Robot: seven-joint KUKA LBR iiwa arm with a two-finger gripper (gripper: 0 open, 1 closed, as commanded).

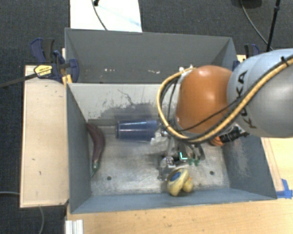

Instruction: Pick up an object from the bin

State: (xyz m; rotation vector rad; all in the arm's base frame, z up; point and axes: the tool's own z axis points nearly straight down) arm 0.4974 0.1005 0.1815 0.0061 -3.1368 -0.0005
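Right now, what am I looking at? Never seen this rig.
One camera looks down, slightly from the side, into a grey metal bin. The big grey shape coming in from the right is a robot arm; the orange dome and the cables are parts of it. At its tip sits the pincer, low over the bin floor. Three loose things lie there: a dark blue cylinder on its side near the middle, a dark purple curved piece by the left wall, and a yellowish lump with a blue patch at the near wall, closest to the pincer. Whether the pincer grips anything, I cannot tell.
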